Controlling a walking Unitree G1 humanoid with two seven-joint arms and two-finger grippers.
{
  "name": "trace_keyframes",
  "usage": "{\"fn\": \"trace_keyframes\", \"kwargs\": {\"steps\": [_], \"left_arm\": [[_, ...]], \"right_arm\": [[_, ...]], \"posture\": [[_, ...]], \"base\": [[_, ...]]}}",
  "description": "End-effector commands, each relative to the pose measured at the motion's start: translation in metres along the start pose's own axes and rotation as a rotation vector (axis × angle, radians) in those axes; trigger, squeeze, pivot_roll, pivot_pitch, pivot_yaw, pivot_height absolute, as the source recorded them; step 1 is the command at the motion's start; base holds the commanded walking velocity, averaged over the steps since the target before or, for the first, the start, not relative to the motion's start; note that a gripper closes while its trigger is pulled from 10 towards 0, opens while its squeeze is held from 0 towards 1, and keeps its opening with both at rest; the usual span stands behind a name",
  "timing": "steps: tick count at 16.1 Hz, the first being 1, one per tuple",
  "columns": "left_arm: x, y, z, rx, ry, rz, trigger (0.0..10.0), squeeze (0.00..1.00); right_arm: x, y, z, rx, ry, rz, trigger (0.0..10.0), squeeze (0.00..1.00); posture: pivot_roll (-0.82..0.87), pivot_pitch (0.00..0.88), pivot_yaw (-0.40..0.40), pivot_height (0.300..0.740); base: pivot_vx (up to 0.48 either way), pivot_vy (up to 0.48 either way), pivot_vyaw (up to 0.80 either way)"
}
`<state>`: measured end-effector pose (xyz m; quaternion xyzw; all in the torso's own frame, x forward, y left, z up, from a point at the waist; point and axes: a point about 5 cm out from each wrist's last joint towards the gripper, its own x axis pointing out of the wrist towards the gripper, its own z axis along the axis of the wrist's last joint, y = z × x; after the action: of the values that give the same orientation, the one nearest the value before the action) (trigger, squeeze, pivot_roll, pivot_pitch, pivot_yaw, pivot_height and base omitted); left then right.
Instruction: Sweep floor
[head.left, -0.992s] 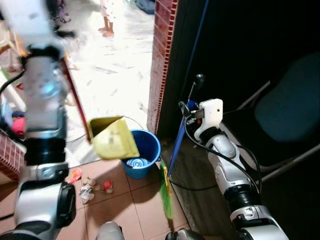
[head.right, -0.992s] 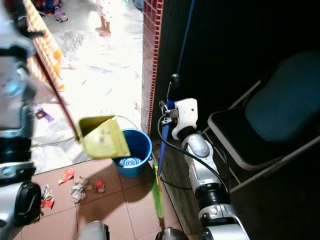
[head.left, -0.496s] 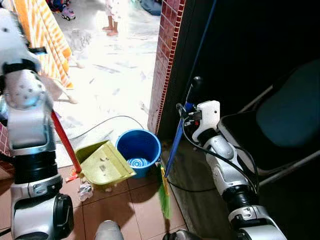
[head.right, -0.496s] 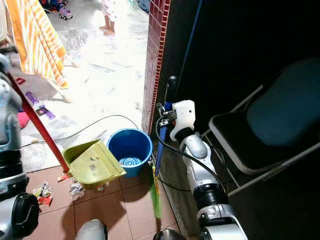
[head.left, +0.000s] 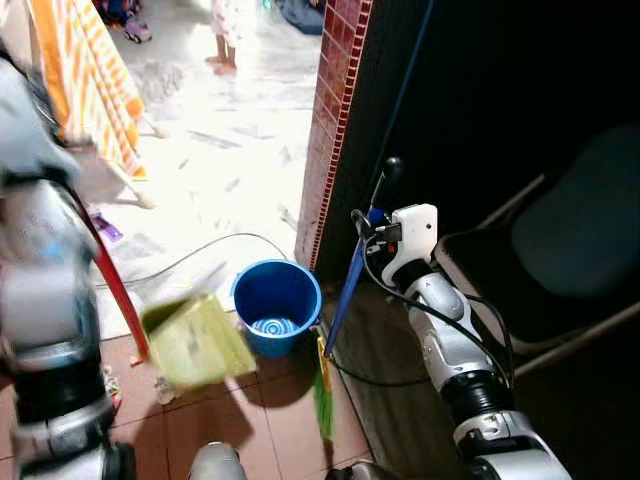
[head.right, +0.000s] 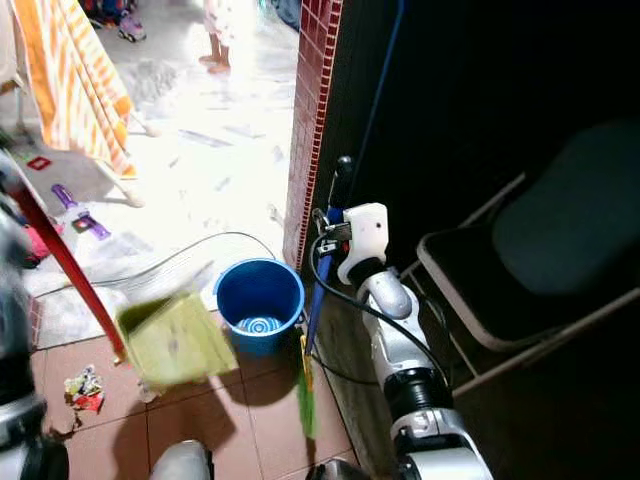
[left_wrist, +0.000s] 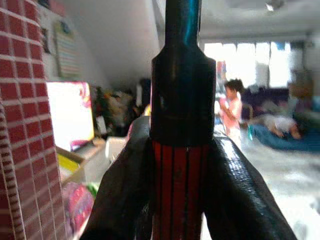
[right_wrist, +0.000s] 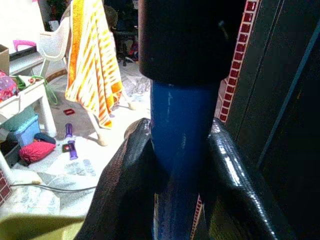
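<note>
From the left eye, the right gripper (head.left: 372, 215) clasps the blue broom handle (head.left: 345, 290) partway up, so the shaft leans and the green bristles (head.left: 323, 395) hang down to the tiles beside the blue bucket (head.left: 277, 300). On the robot's left, the yellow-green dustpan (head.left: 197, 340) hangs blurred on its red handle (head.left: 112, 285), just beside the bucket; I'd judge it is held there for tipping or for setting down by the litter.

Over to the right eye: scraps of litter (head.right: 82, 388) lie on the brown tiles near the left edge, close to the dustpan, so there is sweeping left to do. A folding chair (head.right: 530, 250) stands in the dark to the right, and a red brick pillar (head.right: 312, 120) marks the doorway. A person's legs (head.right: 216, 40) show far off on the bright floor.

Left wrist view now: the left gripper (left_wrist: 177, 170) has both black fingers (left_wrist: 125, 185) pressed against the red ribbed shaft, just under its black collar, a firm hold that lets the arm carry the pan by its pole.

Right wrist view: the fingers (right_wrist: 230, 180) hug the blue pole below a black sleeve, closed tight on it. An orange striped towel (right_wrist: 95, 70) hangs beyond.
</note>
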<state>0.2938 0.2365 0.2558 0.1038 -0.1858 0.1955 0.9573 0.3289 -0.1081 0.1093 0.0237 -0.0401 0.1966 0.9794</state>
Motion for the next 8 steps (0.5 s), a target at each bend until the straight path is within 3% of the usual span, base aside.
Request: {"fn": "trace_keyframes", "kwargs": {"steps": [1,3,8], "left_arm": [[-0.006,-0.008,0.013,0.02,-0.067,-0.039,10.0,0.0],[-0.018,-0.018,0.009,0.023,-0.054,-0.083,10.0,0.0],[-0.036,-0.037,-0.014,-0.008,0.047,-0.154,10.0,0.0]], "right_arm": [[0.0,-0.01,0.002,-0.025,-0.008,-0.069,10.0,0.0],[0.0,-0.014,-0.004,-0.04,0.046,-0.114,10.0,0.0],[0.001,-0.013,-0.002,-0.048,0.036,-0.124,10.0,0.0]], "posture": [[0.07,0.0,-0.075,0.74],[0.07,0.0,-0.075,0.74],[0.06,0.0,-0.072,0.74]], "base": [[0.0,0.0,0.0],[0.0,0.0,0.0],[0.0,0.0,0.0]]}}
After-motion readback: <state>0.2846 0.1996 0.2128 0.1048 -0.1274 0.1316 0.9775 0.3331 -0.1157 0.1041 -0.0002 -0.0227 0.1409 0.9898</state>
